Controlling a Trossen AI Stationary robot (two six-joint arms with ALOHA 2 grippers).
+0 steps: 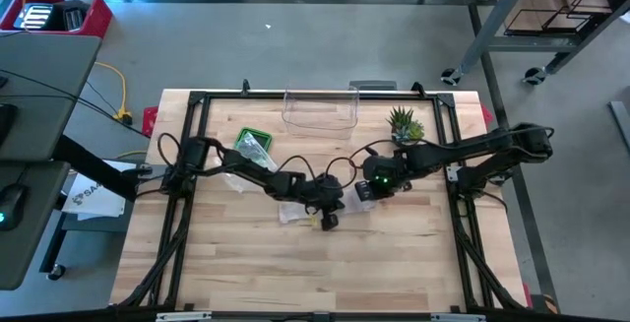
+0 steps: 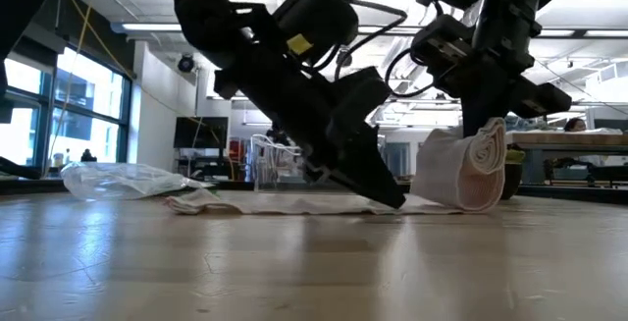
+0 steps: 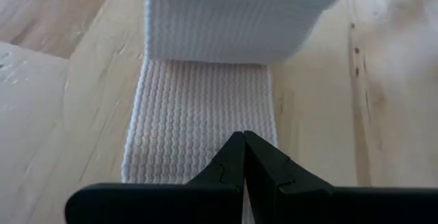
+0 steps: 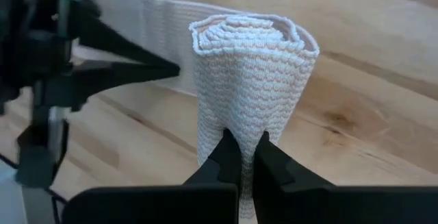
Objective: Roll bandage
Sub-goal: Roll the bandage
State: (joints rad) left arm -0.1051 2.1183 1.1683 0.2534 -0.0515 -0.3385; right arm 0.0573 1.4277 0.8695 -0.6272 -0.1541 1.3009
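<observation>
Pinching, right fingers: pressed together on the wall of the bandage roll, which is held lying across the strip with its spiral edge facing sideways.
Left fingers: pressed together, tips set down on the flat bandage strip; whether the strip is nipped between them cannot be told.
Bandage roll: seen at bench level lying on its side at the end of the strip, the right gripper coming down onto it from above.
Bandage strip: laid flat along the bench, running from the roll toward and under the left gripper.
Location from above: both grippers are met near the bench centre, left gripper just beside right gripper.
Surroundings: a clear plastic tray is at the far edge; a small green plant stands near the right arm; a green packet lies behind the left arm.
</observation>
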